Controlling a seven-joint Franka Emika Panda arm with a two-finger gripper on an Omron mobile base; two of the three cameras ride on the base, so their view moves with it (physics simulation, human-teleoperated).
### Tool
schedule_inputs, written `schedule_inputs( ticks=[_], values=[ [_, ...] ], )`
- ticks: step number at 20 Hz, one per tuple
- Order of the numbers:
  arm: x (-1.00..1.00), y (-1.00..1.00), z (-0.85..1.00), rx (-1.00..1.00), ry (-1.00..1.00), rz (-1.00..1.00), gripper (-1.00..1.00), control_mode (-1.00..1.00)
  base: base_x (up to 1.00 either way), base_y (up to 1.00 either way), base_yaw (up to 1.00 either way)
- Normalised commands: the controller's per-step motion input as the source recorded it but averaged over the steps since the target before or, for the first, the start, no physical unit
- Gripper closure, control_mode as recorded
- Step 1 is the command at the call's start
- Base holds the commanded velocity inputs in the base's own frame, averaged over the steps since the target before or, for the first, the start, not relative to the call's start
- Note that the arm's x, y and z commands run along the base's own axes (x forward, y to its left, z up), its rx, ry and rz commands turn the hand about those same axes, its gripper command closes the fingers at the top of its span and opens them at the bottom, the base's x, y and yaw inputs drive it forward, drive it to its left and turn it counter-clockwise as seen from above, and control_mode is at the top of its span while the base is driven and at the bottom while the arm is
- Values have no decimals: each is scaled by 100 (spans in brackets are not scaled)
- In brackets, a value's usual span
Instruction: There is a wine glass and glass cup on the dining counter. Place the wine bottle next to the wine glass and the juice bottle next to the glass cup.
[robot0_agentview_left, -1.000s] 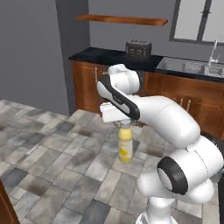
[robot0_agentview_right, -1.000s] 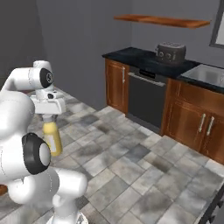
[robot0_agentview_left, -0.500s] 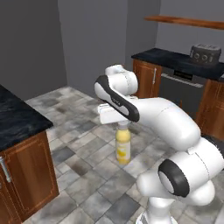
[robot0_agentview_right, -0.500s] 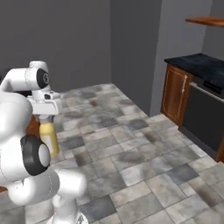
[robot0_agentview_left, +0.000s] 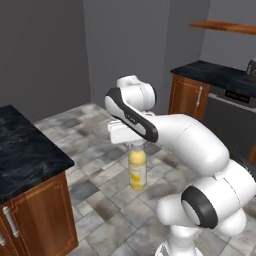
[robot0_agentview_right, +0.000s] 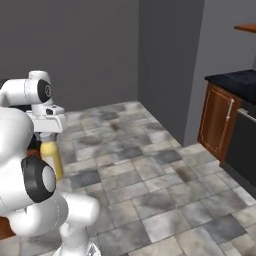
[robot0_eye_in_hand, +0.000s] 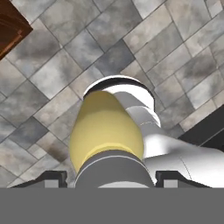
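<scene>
The juice bottle (robot0_agentview_left: 137, 170), pale yellow with a grey cap, hangs upright above the tiled floor. My gripper (robot0_agentview_left: 135, 143) is shut on its capped neck from above. From the right side the juice bottle (robot0_agentview_right: 51, 156) hangs under the gripper (robot0_agentview_right: 46, 136), close to my own arm. In the hand view the juice bottle (robot0_eye_in_hand: 107, 127) stretches away from the gripper (robot0_eye_in_hand: 111, 177), and a dark fingertip (robot0_eye_in_hand: 52, 176) stands on each side of its cap. A corner of the dining counter (robot0_agentview_left: 25, 150), black marbled top on a brown wooden base, lies at the left.
A small black counter on wooden cabinets (robot0_agentview_left: 200, 75) with a dark oven front (robot0_agentview_left: 227, 112) stands at the back right, also seen as cabinets (robot0_agentview_right: 220, 117). A wooden shelf (robot0_agentview_left: 225, 26) hangs above it. Grey walls close off the back, and tiled floor (robot0_agentview_right: 150, 175) spreads ahead.
The whole picture has shifted: the base has turned, so the stove counter slid to the right and the dining counter came in at the left. The bottle stays in the gripper.
</scene>
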Motion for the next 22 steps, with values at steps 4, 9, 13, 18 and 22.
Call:
schedule_inputs(
  ticks=[4, 9, 13, 18, 22],
  values=[
    [0, 0, 0, 0, 0, 0, 100, 100, 89, 0, 14],
    [0, 0, 0, 0, 0, 0, 100, 100, 80, -14, 15],
    [0, 0, 0, 0, 0, 0, 100, 100, 68, -30, 13],
    [0, 0, 0, 0, 0, 0, 100, 100, 64, -34, 12],
    [0, 0, 0, 0, 0, 0, 100, 100, 70, -29, 12]
  ],
)
